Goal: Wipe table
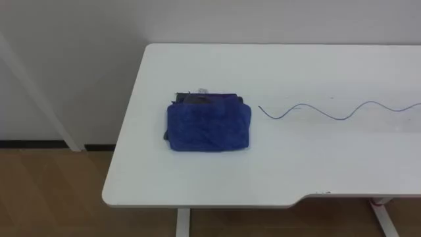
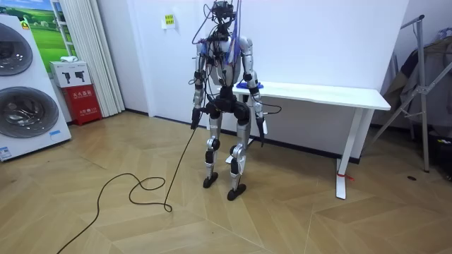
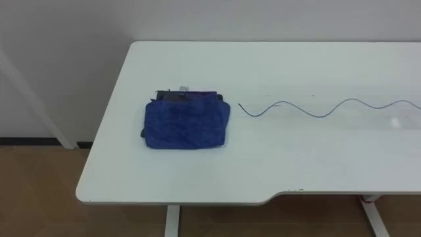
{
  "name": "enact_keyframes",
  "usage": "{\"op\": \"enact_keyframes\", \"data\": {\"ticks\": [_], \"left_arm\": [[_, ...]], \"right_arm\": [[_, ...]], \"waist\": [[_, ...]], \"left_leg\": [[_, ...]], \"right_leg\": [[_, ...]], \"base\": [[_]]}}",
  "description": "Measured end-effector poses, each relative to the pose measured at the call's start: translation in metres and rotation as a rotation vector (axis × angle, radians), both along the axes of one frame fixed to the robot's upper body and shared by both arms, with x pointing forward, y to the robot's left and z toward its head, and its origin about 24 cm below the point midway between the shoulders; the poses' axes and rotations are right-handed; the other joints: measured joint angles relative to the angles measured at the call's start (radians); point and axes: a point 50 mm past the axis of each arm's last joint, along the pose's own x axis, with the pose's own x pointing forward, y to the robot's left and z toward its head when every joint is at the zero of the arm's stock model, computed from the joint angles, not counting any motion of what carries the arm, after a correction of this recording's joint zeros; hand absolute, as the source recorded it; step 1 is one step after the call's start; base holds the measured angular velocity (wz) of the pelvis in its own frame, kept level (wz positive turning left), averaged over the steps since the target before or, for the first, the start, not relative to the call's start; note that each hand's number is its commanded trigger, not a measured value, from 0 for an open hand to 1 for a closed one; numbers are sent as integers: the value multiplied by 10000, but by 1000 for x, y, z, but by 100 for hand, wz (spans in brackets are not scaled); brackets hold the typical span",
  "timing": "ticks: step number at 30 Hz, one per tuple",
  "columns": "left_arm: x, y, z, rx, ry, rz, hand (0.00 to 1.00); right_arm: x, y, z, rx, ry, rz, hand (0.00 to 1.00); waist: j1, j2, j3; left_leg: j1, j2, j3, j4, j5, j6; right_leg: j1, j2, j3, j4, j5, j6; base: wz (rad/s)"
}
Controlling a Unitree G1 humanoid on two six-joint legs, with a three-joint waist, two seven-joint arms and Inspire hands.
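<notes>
Left of centre on the white bench (image 1: 276, 171), a folded blue cloth (image 1: 208, 126) lies beside a wavy pen line (image 1: 306, 106), while the left hand (image 2: 193, 121) and right hand (image 2: 263, 132) hang low, both open and empty, so wiping seems not yet begun and the next move calls for grasping the cloth.

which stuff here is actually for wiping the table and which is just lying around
For the job:
- blue cloth, folded on the table
- wavy blue line, likely the mark to wipe
- white table

Just lying about:
- washing machines
- red box
- metal stand at the room view's right
</notes>
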Motion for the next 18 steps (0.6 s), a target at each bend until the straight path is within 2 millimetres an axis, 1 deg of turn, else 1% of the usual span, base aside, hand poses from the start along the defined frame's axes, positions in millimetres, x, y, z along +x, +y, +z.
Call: {"op": "enact_keyframes", "data": {"ticks": [7,13,15,18], "left_arm": [[2,0,0,78,-78,-104,0],[4,1,0,159,-133,-67,0],[4,1,0,146,-129,-44,0],[2,-1,0,59,-137,140,0]], "right_arm": [[1,0,0,25,-31,8,0],[4,1,0,98,-309,-383,0],[4,1,0,118,-379,-704,0],[-1,3,-1,38,-522,-1821,0]], "waist": [[4,-5,1],[12,0,-1],[17,-6,0],[28,0,1]], "left_leg": [[-9,-4,-7,-2,0,0],[-61,-4,-16,4,0,0],[-69,-6,-14,6,0,0],[6,-5,52,9,0,0]], "right_leg": [[-3,-6,15,-2,-7,-3],[-16,-2,-12,-9,-12,-3],[-17,-2,-13,-9,-12,-3],[-17,-1,49,10,-12,-2]], "base": [[0],[1],[0],[-5]]}}
